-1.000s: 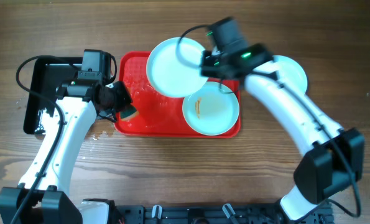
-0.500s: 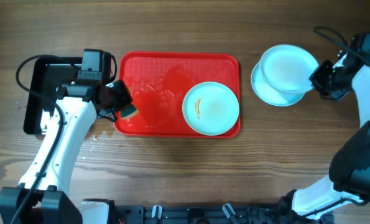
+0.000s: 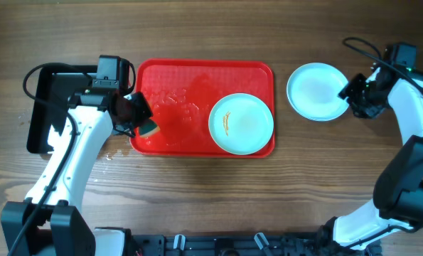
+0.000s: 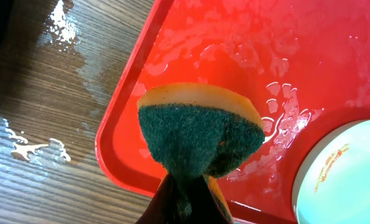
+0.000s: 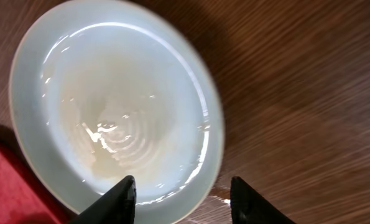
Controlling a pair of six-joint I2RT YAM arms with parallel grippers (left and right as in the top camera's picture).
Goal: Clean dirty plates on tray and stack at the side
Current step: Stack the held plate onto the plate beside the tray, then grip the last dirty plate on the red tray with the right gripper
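Note:
A red tray [image 3: 175, 78] lies in the middle of the table, wet on its left half. One plate with an orange-brown smear [image 3: 241, 124] sits at the tray's right end; its edge shows in the left wrist view [image 4: 352, 180]. A stack of pale plates [image 3: 316, 91] lies on the wood to the right of the tray, wet on top in the right wrist view [image 5: 110, 99]. My left gripper [image 3: 141, 119] is shut on a green and yellow sponge [image 4: 200, 132] over the tray's [image 4: 334, 56] lower left corner. My right gripper [image 3: 356, 96] is open at the stack's right edge, its fingers [image 5: 181, 196] straddling the rim.
A glossy black tray [image 3: 44, 107] stands at the far left, behind my left arm. Water drops lie on the wood [image 4: 29, 146] beside the red tray's left edge.
My right arm carried a plate from over the tray to the right, set it on the plate beside the tray and opened. The left gripper has stayed put with the sponge.

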